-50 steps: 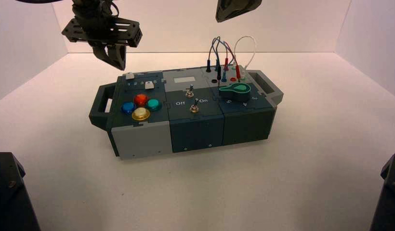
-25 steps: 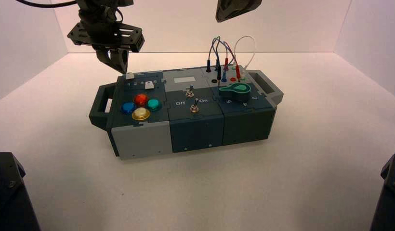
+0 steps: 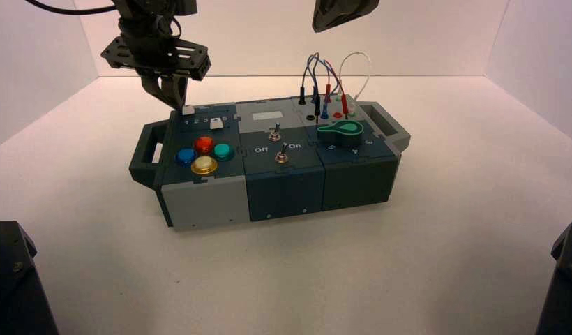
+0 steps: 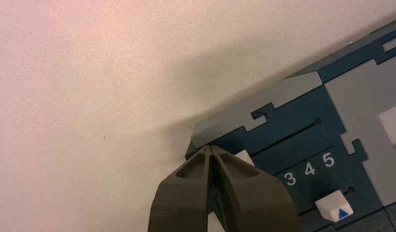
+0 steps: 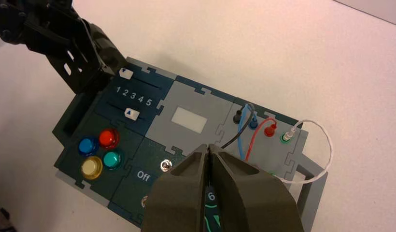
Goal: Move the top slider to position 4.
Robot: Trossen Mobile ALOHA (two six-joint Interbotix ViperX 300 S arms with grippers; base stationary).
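top slider (image 3: 187, 110) unmoved, left hand (image 3: 173, 100) now lower

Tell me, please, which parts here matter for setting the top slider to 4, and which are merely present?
In use:
- small white top slider knob
- printed white numeral 4
- left gripper, shut, at that knob

Merely present:
- twin white lower slider knob
- four round coloured buttons
- green rotary dial
- right gripper, raised

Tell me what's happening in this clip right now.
The left gripper, fingers closed together, has come down to the far left corner of the box, right beside the top slider. That slider sits at the 1 end of its track, away from position 4, so the slide has not begun. The lower slider sits near 4. The right gripper hangs shut above the box, idle.
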